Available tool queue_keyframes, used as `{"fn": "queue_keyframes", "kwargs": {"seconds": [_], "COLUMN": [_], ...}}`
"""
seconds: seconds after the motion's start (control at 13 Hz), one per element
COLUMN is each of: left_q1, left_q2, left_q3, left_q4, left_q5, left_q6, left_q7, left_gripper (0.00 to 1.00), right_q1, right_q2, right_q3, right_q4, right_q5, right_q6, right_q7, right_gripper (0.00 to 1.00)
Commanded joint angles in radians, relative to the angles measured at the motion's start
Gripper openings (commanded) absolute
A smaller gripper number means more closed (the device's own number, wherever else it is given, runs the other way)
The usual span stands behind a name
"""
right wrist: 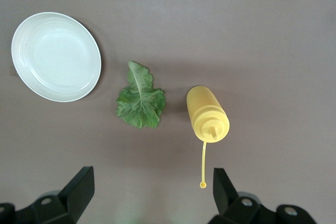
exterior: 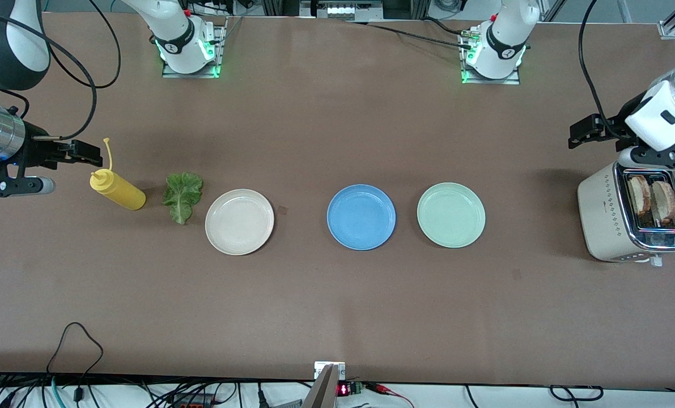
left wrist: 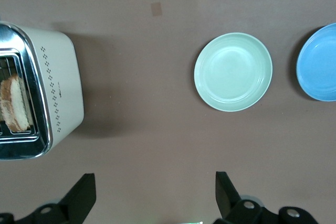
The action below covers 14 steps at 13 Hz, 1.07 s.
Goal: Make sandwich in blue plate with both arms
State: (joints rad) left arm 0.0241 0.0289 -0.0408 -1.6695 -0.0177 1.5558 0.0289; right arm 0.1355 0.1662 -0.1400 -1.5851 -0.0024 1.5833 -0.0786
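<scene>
Your table [exterior: 337,317] carries a toaster [exterior: 603,218] at the left arm's end with two bread slices [exterior: 652,199] in its slots, then a green plate [exterior: 451,215], the bare blue plate [exterior: 361,217] mid-table, a cream plate [exterior: 240,221], a lettuce leaf [exterior: 182,195] and a mustard bottle [exterior: 117,191] toward the right arm's end. Your left gripper [left wrist: 155,192] hangs above the table just beside the toaster, fingers spread wide and holding nothing. Your right gripper [right wrist: 152,190] hangs near the bottle, also wide apart and bare.

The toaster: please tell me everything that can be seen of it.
The toaster is a cream-white box with a shiny chrome top and rows of small dark dots on its side. It stands upright on the brown table at the left arm's end, beside the mint-green plate but apart from it. Two slices of toasted bread stand in its slots. The open left gripper hangs in the air close by, not touching it.
</scene>
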Motion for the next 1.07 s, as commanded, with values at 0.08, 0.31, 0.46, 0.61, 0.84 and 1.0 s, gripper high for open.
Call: {"fn": "queue_keyframes", "kwargs": {"seconds": [0.08, 0.31, 0.46, 0.61, 0.84, 1.0], "left_q1": [0.005, 0.020, 0.023, 0.040, 0.098, 0.177], "left_q2": [0.060, 0.089, 0.098, 0.105, 0.105, 0.105], "left_q3": [-0.002, -0.001, -0.001, -0.001, -0.001, -0.001], "left_q4": [0.031, 0.028, 0.016, -0.008, -0.084, -0.189], "left_q5": [0.047, 0.172, 0.232, 0.291, 0.373, 0.375], "left_q6": [-0.063, -0.059, -0.051, 0.007, 0.174, 0.357], "left_q7": [0.013, 0.026, 0.032, 0.063, 0.141, 0.180], "left_gripper": [1.00, 1.00, 1.00, 1.00, 0.94, 0.87], "right_q1": [-0.011, 0.003, 0.006, 0.004, 0.016, 0.016], "right_q2": [0.012, 0.035, 0.044, 0.059, 0.070, 0.079], "right_q3": [0.005, 0.007, 0.008, 0.010, 0.013, 0.011], "right_q4": [-0.001, 0.002, 0.002, 0.002, -0.003, -0.009], "right_q5": [0.002, -0.001, -0.005, 0.001, 0.001, 0.002], "right_q6": [0.015, 0.014, 0.014, 0.012, -0.006, -0.029], "right_q7": [0.011, 0.007, 0.005, 0.006, 0.008, 0.011], "right_gripper": [1.00, 1.00, 1.00, 1.00, 1.00, 1.00]}}
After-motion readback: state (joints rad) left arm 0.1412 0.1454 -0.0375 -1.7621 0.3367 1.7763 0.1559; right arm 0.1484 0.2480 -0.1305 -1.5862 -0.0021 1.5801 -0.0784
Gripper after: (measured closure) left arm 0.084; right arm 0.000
